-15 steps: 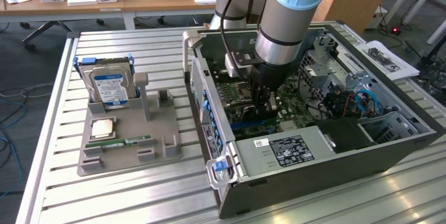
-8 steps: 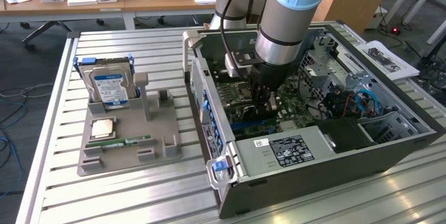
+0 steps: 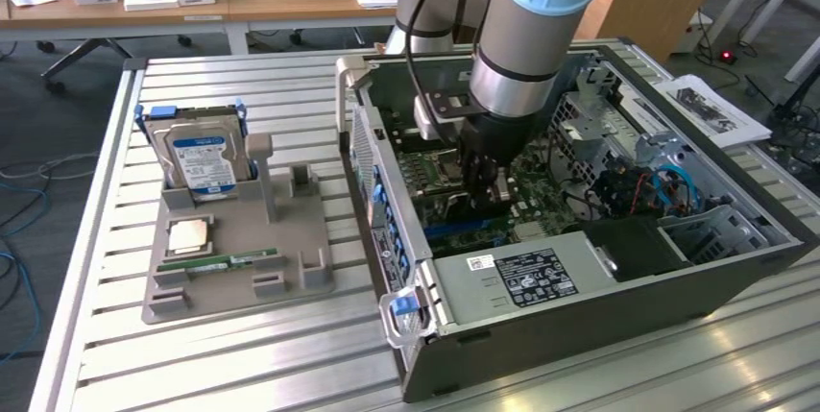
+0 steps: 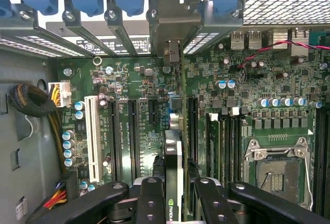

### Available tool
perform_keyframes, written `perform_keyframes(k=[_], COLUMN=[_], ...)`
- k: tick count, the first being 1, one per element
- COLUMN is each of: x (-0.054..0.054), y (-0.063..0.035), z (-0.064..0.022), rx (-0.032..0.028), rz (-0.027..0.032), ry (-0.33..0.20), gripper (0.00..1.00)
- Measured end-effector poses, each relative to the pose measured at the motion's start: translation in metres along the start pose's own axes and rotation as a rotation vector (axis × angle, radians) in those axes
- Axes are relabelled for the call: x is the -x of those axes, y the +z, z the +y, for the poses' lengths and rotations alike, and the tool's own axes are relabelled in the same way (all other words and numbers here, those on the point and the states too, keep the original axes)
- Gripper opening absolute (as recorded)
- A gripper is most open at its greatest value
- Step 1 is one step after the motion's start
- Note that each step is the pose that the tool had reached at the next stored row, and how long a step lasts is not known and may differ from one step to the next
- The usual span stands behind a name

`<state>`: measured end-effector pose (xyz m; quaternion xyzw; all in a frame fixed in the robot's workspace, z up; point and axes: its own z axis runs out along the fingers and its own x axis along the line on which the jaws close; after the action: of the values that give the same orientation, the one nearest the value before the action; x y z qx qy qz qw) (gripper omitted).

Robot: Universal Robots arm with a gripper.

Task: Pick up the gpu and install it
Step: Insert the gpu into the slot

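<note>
on the slatted metal bench (image 3: 103, 335), at the exterior view's left, a silver hard drive with a blue-white label (image 3: 203, 157) stood in a grey plastic holder (image 3: 225, 299). to the right, inside the open dark grey computer case (image 3: 666, 287), the tool (image 4: 178, 195) was partly closed, clamping the thin dark grey-black gpu card (image 4: 172, 164) edge-on over the green motherboard (image 4: 134, 79) and its slots.

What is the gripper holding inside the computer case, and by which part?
The gripper holds the gpu edge-on, clamped across its two flat faces near the upper edge, above the motherboard.
</note>
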<state>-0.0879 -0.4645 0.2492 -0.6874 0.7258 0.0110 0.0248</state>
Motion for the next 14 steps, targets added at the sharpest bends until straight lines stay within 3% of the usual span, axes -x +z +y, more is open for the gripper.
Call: perform_keyframes(k=[14], x=[0.0002], y=[-0.0042], z=[-0.0001], rx=[-0.0002], rz=[0.0001], ry=[0.004], gripper=[0.27])
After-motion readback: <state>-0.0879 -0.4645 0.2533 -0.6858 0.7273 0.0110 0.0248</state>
